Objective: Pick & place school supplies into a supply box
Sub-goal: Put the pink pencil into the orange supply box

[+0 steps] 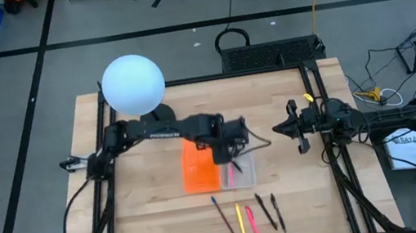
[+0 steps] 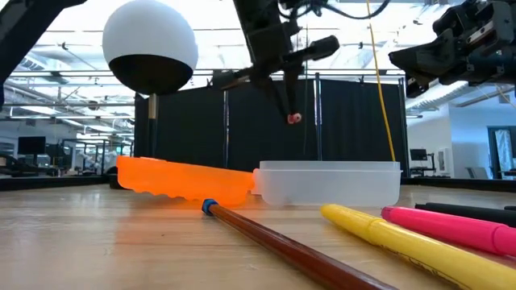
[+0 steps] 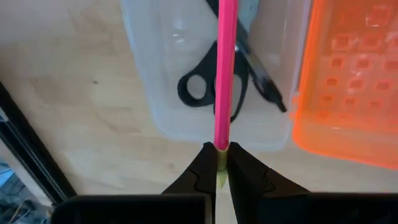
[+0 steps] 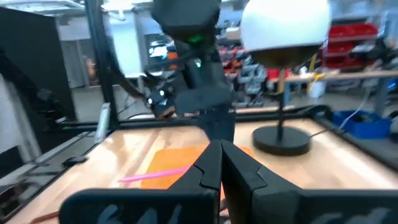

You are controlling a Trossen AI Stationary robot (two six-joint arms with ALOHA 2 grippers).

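Placement is what I'm working on, my left gripper (image 3: 217, 167) pinching a thin pink pen (image 3: 224, 68) directly above the clear plastic supply box (image 3: 155, 93), needing lowering and release beside black-handled scissors (image 3: 211, 93).

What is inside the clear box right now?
The clear box holds black-handled scissors and a dark pen. The left gripper holds a pink pencil above it, covering a strip of the contents. The box's far end runs out of the left wrist view.
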